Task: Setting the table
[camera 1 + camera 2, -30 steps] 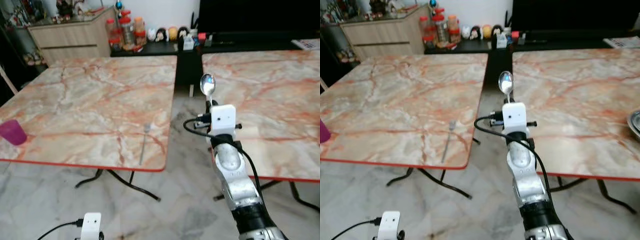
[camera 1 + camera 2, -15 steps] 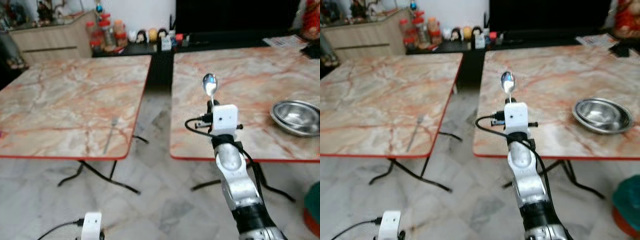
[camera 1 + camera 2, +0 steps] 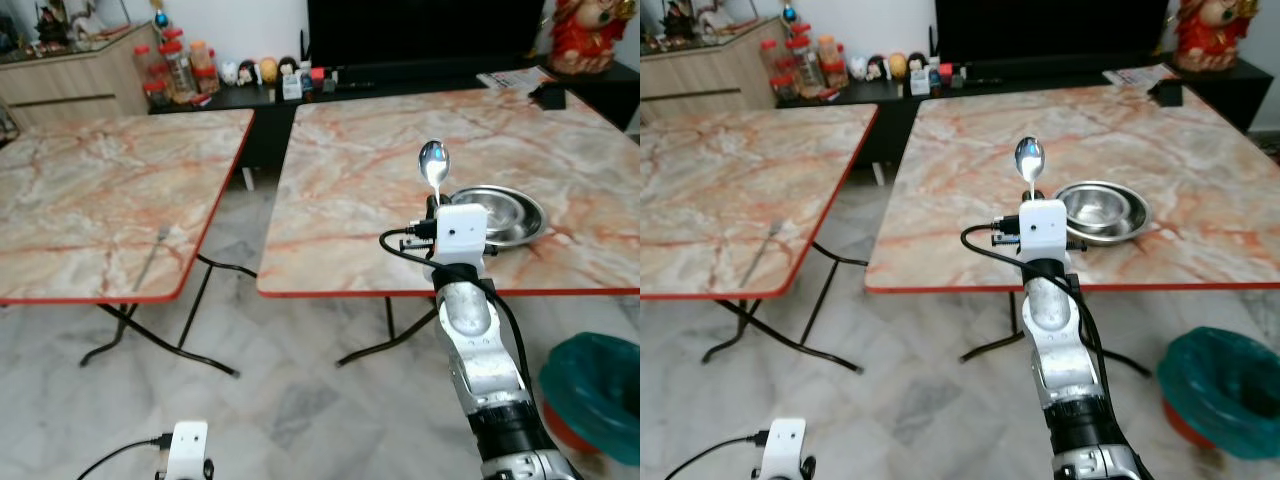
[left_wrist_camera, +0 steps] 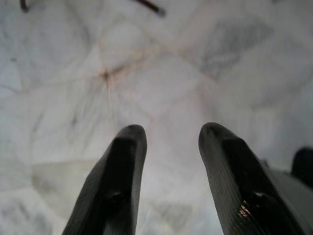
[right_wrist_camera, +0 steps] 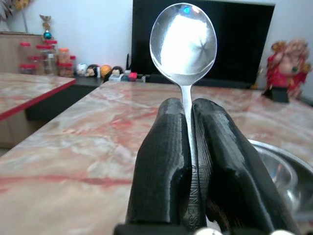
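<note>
My right gripper (image 5: 188,105) is shut on the handle of a metal spoon (image 5: 183,39), held upright with its bowl on top (image 3: 434,160). It stands at the near edge of the right marble table (image 3: 340,190). Just beyond and to the right of it, a steel bowl (image 3: 518,226) rests on that table, its rim also in the right wrist view (image 5: 281,164). A fork (image 3: 153,255) lies near the front right corner of the left marble table (image 3: 70,200). My left gripper (image 4: 168,134) hangs low and open over the tiled floor.
A gap of tiled floor (image 3: 250,330) with folding table legs separates the two tables. A teal bin (image 3: 595,390) stands on the floor at the right. Behind are a dark TV cabinet with jars (image 3: 175,70) and small figures, and a red figurine (image 3: 580,30).
The camera has swung to the right, so the left table slid off to the left and the bowl and bin came into view. The spoon stays in my right gripper.
</note>
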Controlling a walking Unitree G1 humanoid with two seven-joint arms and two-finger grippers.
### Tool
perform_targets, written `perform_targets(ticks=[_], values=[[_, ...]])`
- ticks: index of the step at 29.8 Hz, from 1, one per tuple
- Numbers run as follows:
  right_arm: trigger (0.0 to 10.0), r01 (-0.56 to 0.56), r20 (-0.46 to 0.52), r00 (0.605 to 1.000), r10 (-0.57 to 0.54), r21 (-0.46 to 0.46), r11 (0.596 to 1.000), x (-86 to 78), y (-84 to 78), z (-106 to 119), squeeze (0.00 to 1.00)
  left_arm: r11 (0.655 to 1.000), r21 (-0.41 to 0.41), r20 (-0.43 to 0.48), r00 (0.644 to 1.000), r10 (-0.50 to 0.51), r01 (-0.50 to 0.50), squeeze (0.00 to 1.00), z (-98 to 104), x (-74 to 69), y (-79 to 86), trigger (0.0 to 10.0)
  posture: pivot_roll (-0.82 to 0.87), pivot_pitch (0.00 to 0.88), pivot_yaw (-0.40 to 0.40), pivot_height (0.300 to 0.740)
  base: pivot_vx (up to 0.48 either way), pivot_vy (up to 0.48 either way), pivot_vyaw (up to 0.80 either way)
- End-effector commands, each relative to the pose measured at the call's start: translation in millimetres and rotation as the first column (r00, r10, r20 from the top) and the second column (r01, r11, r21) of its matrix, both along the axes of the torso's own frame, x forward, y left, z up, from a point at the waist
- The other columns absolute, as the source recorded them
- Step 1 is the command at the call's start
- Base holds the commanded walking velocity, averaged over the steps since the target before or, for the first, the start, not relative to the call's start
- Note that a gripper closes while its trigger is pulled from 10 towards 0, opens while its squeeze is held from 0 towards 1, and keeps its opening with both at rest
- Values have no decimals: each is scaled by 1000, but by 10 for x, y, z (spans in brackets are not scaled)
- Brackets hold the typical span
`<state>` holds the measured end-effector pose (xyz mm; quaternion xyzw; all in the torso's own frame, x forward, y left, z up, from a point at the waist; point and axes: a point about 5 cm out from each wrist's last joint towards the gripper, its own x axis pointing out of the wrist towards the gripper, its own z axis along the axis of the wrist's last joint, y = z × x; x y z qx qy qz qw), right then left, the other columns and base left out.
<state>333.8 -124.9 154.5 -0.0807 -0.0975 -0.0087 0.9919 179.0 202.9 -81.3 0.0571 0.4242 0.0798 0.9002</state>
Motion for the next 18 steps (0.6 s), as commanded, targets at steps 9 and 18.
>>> perform_targets(ticks=[9,18], values=[[10000,6,14,1000,-6,-7,1000,2,-27,51,0,1000,9,4,1000,3,-3,0,11,10,31,10000,-46,19,100,740,0,-421,0],[10000,7,7,1000,-7,-10,1000,11,-43,48,0,1000,4,2,1000,18,-18,0,2,-8,30,10000,-43,19,93,740,0,-288,0]])
